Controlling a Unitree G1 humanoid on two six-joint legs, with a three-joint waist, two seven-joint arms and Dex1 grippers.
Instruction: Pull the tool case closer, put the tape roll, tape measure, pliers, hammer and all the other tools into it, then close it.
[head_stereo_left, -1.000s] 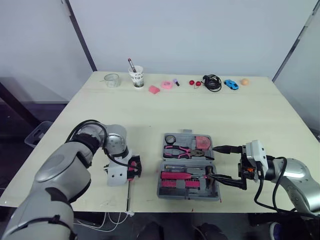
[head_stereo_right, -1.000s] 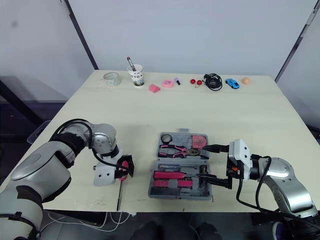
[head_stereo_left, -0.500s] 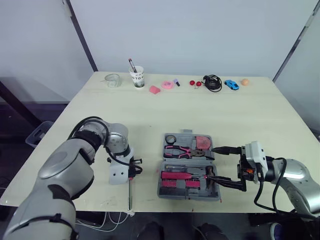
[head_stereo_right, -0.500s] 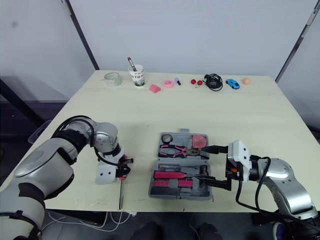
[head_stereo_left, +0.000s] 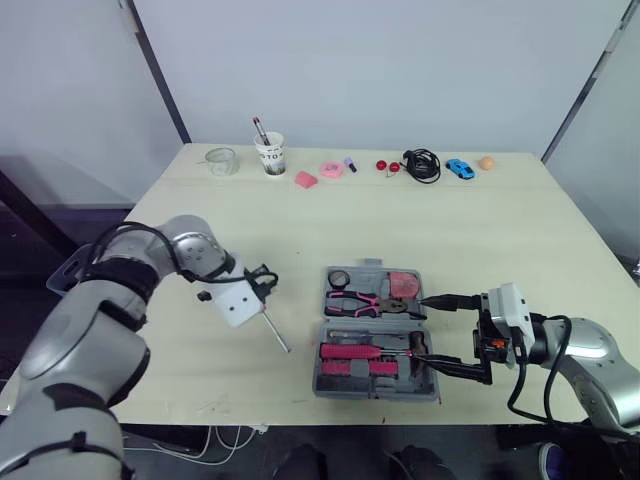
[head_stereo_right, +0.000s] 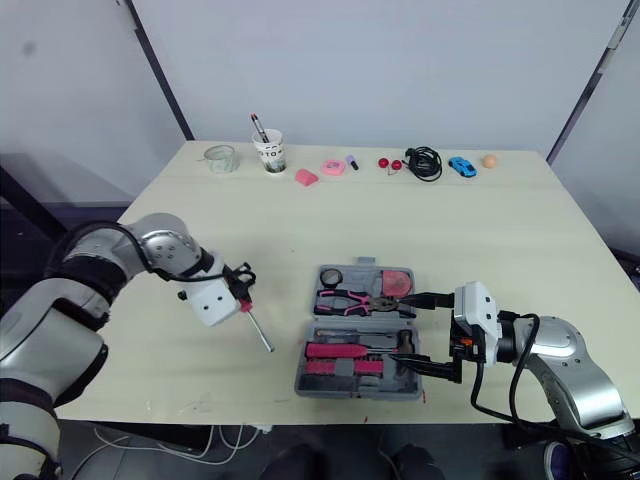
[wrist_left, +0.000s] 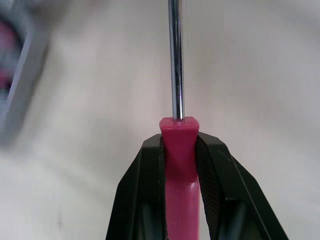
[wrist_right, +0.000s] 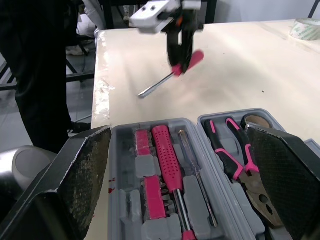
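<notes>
**Left claw holding screwdriver, right claw wide at the case end**

The tool case (head_stereo_left: 376, 392) lies open near the desk's front edge, right of centre, with little margin in front of it. There is a bare strip of desk (head_stereo_left: 480, 230) between the case's left wall and my left gripper (wrist_left: 179, 145). The whole middle of the desk is free up to the far edge.

My left arm reaches in from the left edge with the elbow bent and the wrist turned toward the case. Its fingers are clamped narrow on the pink handle of the screwdriver (wrist_left: 175, 65). The chrome shaft slants down toward the front edge. I can't tell if the tip touches the desk.

My right arm comes in from the front right corner, pointing left. My right gripper (head_stereo_left: 427, 328) is spread wide and holds nothing. One finger lies along the far half of the case and the other along the near half, at its right end.

In the case, the pliers (head_stereo_left: 360, 303) are in the far half and the hammer (head_stereo_left: 360, 351) in the near half.

Along the far edge are a paper cup (head_stereo_left: 271, 152), a black cable (head_stereo_left: 424, 163) and a blue toy car (head_stereo_left: 460, 168). The desk top is pale wood and the walls are grey.
</notes>
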